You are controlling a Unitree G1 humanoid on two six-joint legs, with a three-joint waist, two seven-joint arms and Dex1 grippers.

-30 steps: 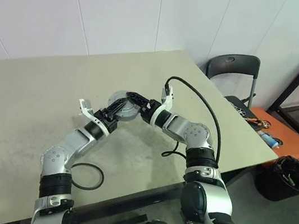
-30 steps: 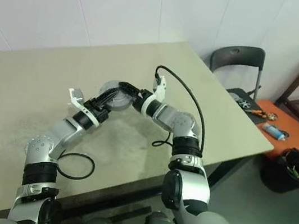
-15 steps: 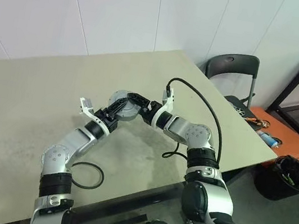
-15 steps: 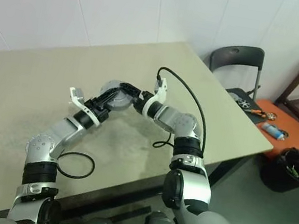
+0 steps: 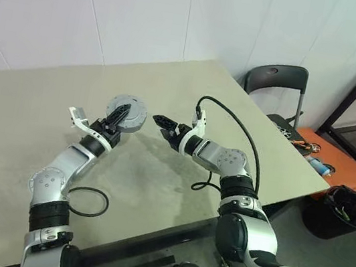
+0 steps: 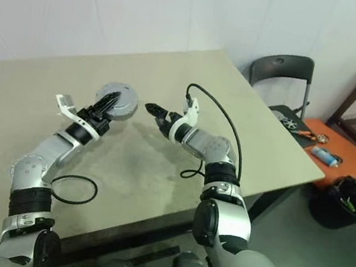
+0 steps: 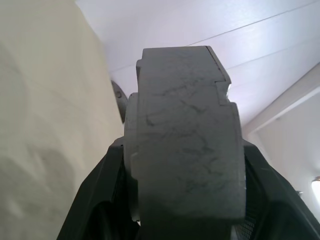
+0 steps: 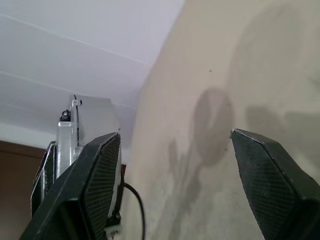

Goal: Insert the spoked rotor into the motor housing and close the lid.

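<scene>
The left end effector [image 5: 118, 114] pinches the round grey motor housing [image 5: 127, 112] across its two flat faces, up off the table [image 5: 24, 123]. The right end effector [image 5: 164, 123] hangs spread and empty beside it. That edge-on pinch looks thin; any jolt could drop it.

Housing: the motor housing [image 5: 126, 112] is a round, thick grey metal disc with a matt grey rim.
Holder: it is clamped between the two black fingers of the left gripper [image 5: 117, 115].
Pose: it is lifted above the table, tilted, its flat face turned up and toward the camera.
Edge: in the left wrist view the grey side wall [image 7: 186, 135] looks matt and scratched, with a small step at one corner.
Inside: cannot tell.
</scene>
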